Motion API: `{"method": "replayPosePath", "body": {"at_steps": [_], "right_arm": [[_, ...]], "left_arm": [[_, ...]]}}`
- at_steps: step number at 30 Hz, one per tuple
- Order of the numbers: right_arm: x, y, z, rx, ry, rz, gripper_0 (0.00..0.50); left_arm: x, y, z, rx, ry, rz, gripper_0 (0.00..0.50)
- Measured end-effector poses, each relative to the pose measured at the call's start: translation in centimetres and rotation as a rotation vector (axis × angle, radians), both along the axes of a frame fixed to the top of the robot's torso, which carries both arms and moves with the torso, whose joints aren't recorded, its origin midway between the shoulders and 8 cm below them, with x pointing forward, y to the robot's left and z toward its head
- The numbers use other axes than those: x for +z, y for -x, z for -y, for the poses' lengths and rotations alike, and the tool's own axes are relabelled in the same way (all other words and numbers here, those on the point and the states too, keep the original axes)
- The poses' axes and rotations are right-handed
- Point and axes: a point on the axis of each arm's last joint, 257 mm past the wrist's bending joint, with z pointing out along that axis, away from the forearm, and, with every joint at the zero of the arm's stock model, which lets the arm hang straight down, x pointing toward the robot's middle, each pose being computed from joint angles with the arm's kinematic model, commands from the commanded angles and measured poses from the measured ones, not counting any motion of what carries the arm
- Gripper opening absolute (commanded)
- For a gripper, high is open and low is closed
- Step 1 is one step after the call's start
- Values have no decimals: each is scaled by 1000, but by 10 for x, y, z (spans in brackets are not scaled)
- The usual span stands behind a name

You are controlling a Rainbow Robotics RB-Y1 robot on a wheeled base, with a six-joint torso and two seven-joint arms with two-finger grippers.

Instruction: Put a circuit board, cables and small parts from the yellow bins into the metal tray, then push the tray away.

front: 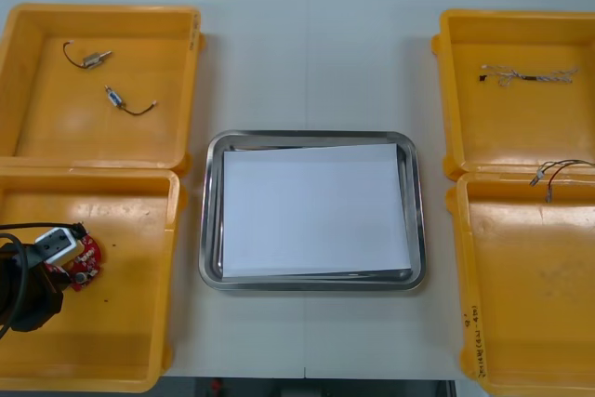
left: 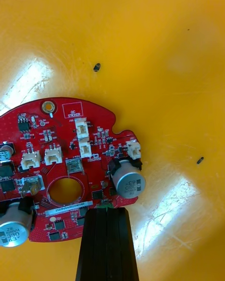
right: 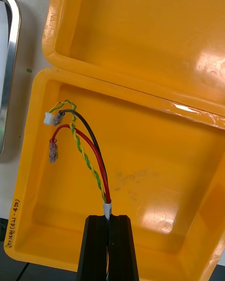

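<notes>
Wrist views: left gripper [left: 107,209] pinches the circuit board [left: 65,168] by its edge left of the tray [front: 206,230], right gripper [right: 108,217] clamps a cable [right: 97,161]; either may slip.

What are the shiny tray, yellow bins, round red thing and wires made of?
Rectangular metal tray: probably polished steel, mirror-bright rim. Yellow bins: likely moulded plastic, glossy glare. Round red circuit board in the left gripper: stiff lacquered board, soldered parts. Red, black and yellow-green cables in the right gripper: bendy, seemingly plastic-coated wire.
</notes>
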Motion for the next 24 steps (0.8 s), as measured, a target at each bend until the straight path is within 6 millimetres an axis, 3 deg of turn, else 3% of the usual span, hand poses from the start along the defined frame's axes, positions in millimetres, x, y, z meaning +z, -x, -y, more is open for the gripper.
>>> {"method": "replayPosePath", "body": {"at_steps": [18,24], "right_arm": [[0,0,0,0,0,0,0],[0,0,0,0,0,0,0]], "left_arm": [[4,0,2,-1,-1,-7,0],[24,-5,3,4,-13,-1,0]]}}
